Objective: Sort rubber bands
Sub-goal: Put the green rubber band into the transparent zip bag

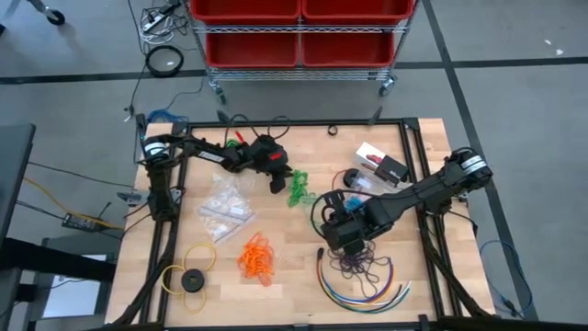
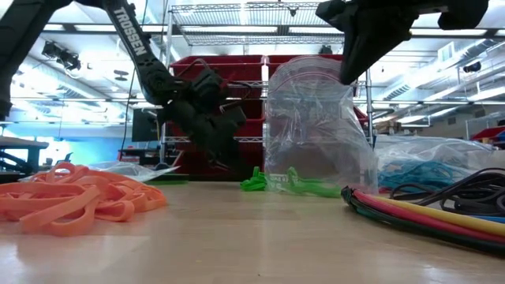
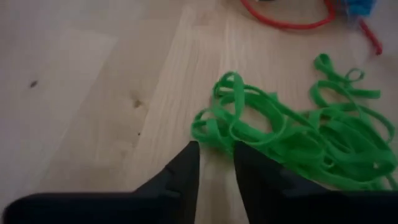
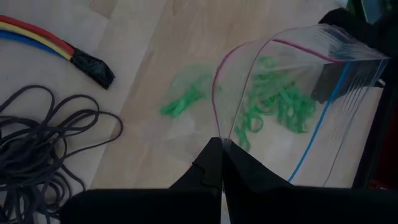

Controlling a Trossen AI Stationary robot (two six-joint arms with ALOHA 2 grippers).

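The bench (image 1: 285, 294) carries four bunches of rubber bands, and the step in hand appears to be getting the green rubber bands (image 1: 300, 187) into the clear zip bag (image 2: 316, 126).

The right gripper (image 4: 221, 149) sits near the bench's centre, slightly toward four o'clock, and its jaws are pressed together, pinching the bag's rim so the bag hangs upright with its mouth partly open. In the low view the bag stands just in front of the green bunch. A good hold keeps that mouth wide and turned toward eleven o'clock, where the left arm works.

The left gripper (image 3: 216, 163) reaches in from ten o'clock, its jaws spread a little, tips low at the near edge of the green pile and holding nothing. It does best to close on a thick knot of loops, not a single strand, then lift clear before swinging toward the bag.

The green rubber bands lie just above the bench's centre, at about twelve o'clock. The orange rubber bands (image 1: 256, 256) rest toward seven o'clock, and the dark purple rubber bands (image 1: 360, 268) toward five o'clock, beside the multicoloured cables (image 1: 367, 290). A blue bunch (image 2: 410, 172) shows to the right of the bag in the low view. Stray loops may snag as the pile lifts, so a slow rise seems wise.
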